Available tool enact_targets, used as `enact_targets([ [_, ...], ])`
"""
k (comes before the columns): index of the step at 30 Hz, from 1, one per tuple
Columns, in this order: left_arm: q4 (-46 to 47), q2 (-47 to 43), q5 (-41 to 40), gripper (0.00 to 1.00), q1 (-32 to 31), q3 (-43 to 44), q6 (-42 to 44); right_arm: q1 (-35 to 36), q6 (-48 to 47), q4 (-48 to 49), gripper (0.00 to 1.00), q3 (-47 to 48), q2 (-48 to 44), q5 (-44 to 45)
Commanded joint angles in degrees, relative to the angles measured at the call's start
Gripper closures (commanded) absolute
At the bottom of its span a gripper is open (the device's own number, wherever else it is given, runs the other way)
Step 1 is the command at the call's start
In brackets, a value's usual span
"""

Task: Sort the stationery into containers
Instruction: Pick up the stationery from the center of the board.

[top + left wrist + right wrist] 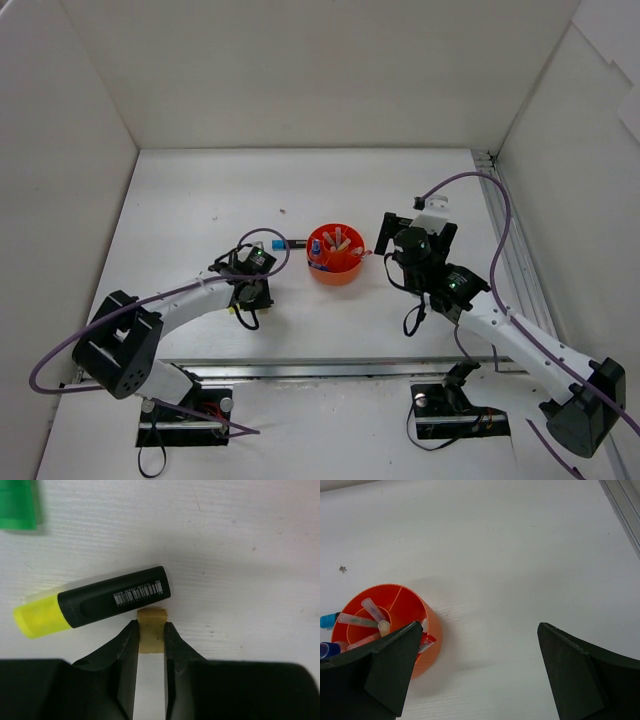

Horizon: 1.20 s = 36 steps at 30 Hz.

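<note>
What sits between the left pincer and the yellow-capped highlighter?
A small beige eraser, clamped in the left pincer. Its far end reaches, perhaps touches, the black barrel of the yellow-capped highlighter. The left wrist view shows this.

The tub (337, 276) sits mid-table, pens (335, 243) standing in its compartments, the left gripper (151, 626) to its left and the right gripper (480, 630) to its right. An eraser (151, 616) lies between the left gripper's jaws, a highlighter (107, 600) just beside it on the table (240, 540)

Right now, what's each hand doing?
Left hand: closed on the tan eraser.
Right hand: open, holding nothing.
</note>
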Motion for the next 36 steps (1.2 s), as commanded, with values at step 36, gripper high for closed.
enact_targets([
  [36,7.01,-18.12,13.45,1.00,-21.83,10.37,43.23,-0.86,4.03,-0.39,0.17,5.18,13.50,-76.92],
])
